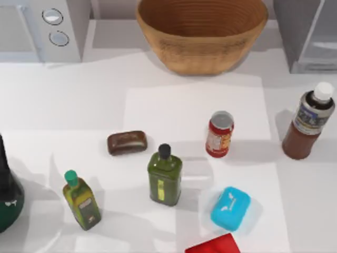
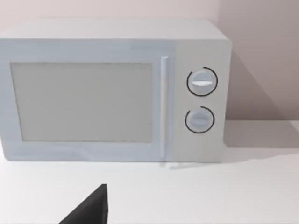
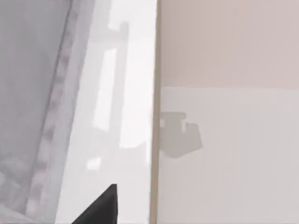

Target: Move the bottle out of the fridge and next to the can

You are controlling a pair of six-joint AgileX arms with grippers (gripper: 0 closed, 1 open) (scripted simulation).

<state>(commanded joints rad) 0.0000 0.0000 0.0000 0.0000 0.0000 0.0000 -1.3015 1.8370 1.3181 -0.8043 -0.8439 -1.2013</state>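
Observation:
The bottle (image 1: 309,124), reddish-brown with a white cap and a grey-white label, stands upright on the table at the right, in front of the grey fridge (image 1: 305,32). The red can (image 1: 219,134) stands upright to the bottle's left, with a gap of table between them. Neither gripper touches them. My left arm (image 1: 6,196) is parked at the table's left edge. A black part of my left gripper (image 2: 91,210) faces the white box with two knobs. A black part of my right gripper (image 3: 101,208) is close to the fridge's glassy panel (image 3: 107,107).
A wicker basket (image 1: 202,32) sits at the back middle and the white two-knob box (image 1: 45,26) at the back left. In front stand an olive-green bottle (image 1: 165,177) and a yellow-green bottle (image 1: 82,201), with a brown bar (image 1: 127,142), a cyan object (image 1: 230,208) and a red object (image 1: 213,245).

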